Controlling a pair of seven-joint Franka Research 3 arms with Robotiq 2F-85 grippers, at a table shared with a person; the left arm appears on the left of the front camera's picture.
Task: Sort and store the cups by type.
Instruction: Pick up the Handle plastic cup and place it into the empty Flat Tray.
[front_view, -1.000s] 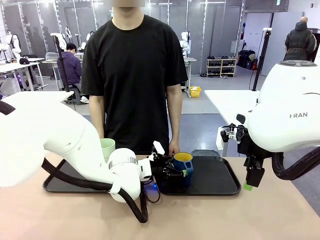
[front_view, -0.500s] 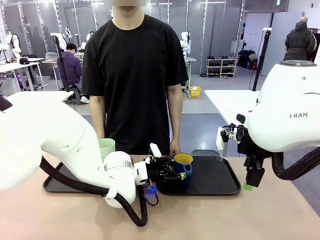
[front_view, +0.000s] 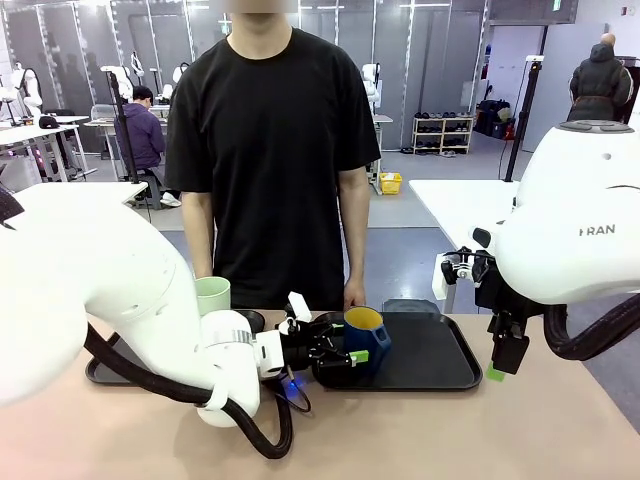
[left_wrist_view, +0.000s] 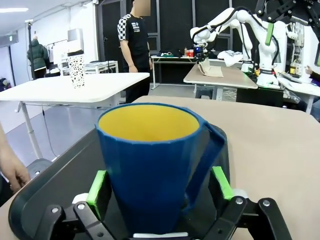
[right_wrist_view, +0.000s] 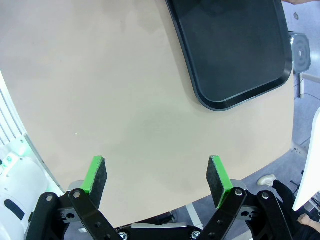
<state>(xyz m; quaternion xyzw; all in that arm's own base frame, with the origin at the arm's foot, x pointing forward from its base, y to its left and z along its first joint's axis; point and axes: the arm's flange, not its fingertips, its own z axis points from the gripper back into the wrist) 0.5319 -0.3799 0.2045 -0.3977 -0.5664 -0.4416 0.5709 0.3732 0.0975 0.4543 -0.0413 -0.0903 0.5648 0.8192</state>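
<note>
While our bench (front_view: 560, 430) carries the black tray (front_view: 440, 370), we list: blue mug (front_view: 366, 338), standing on that tray, rigid, likely light, glossy-slick; take its body, clear of the handle. Left tool (left_wrist_view: 160, 192) spread around it; right tool (right_wrist_view: 157, 180) spread, empty.

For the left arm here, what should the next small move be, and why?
Probably draw the left gripper straight back from the blue mug. Its jaws stand wide open with gaps on both sides of the mug, which stands upright on the black tray, so it looks placed. The green tumbler on the other tray is left to check.
</note>
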